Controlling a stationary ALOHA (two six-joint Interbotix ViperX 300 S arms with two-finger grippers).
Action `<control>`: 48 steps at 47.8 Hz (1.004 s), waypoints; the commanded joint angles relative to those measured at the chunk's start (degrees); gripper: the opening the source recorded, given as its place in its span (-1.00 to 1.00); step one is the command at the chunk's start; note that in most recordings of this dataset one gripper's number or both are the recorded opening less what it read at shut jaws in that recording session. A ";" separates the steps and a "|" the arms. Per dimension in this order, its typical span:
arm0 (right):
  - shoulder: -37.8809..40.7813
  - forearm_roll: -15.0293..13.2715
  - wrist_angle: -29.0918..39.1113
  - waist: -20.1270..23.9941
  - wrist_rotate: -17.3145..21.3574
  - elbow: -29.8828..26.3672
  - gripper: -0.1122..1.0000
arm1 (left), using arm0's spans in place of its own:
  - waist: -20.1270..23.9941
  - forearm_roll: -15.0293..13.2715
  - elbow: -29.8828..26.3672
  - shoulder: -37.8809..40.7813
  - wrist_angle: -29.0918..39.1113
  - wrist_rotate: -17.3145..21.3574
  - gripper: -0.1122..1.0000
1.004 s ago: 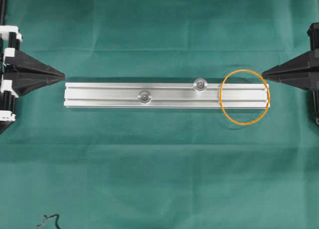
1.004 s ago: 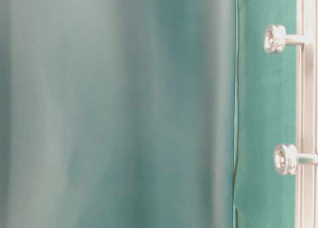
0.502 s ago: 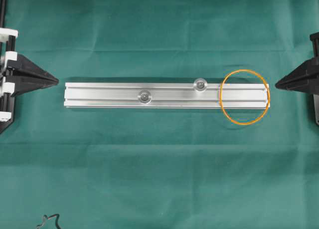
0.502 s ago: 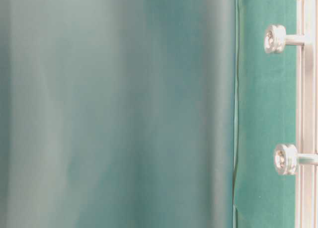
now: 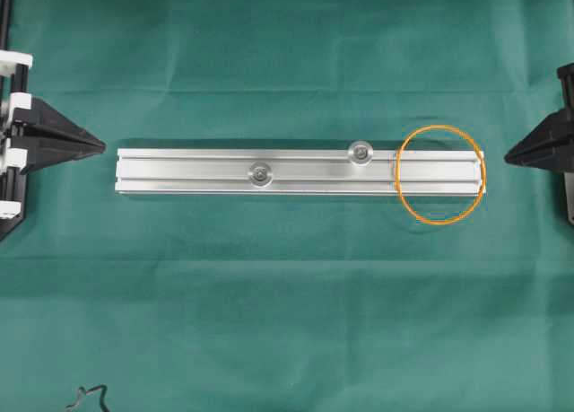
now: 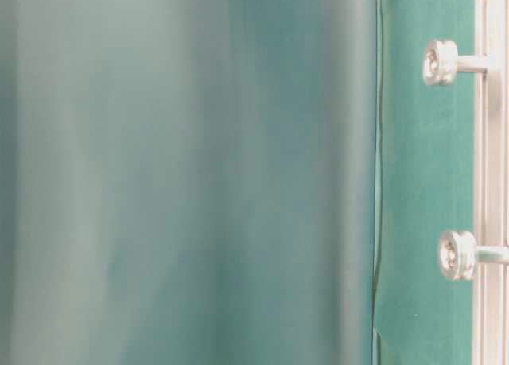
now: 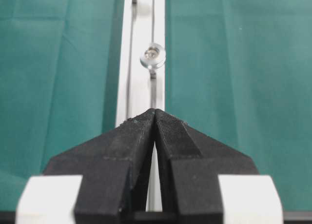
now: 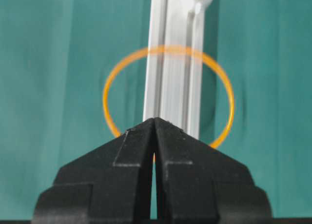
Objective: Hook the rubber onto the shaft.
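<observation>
One orange rubber band lies draped across the right end of the single silver rail, its arcs jutting out above the green cloth. Light, thin and limp, it is probably best pinched where an arc overhangs the cloth. Two shafts stand on the rail. Left gripper and right gripper are both clenched, empty.

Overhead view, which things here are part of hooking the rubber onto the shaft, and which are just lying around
For the job:
orange rubber band, draped over the rail's right end
two shafts
silver rail

Lying about:
black cord scrap, at the bottom edge
</observation>
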 commanded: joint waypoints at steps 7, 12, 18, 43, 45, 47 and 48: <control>3.08 0.18 10.72 -0.09 0.09 -4.13 -0.75 | 0.09 0.18 -1.85 0.53 -0.26 -0.09 -0.80; 4.13 0.18 14.50 -0.09 0.09 -5.10 -0.75 | 0.09 0.18 -1.85 0.44 -0.26 -0.09 -0.80; 5.19 0.18 18.54 -0.09 0.09 -6.68 -0.75 | 0.00 0.18 -1.85 0.53 -0.26 -0.09 -0.80; 7.91 -0.09 21.71 -0.09 0.18 -7.65 -0.75 | 0.09 0.18 -1.93 0.53 -0.09 0.00 -0.80; 8.00 -0.18 21.71 -0.09 0.18 -7.65 -0.75 | 0.09 0.18 -1.93 0.44 -0.09 -0.09 -0.80; 8.09 -0.18 21.71 -0.09 0.18 -7.65 -0.75 | 0.09 0.18 -1.93 0.53 0.00 -0.09 -0.80; 8.09 -0.18 21.71 -0.09 0.18 -7.73 -0.75 | 0.00 0.18 -1.93 0.53 -0.09 -0.09 -0.80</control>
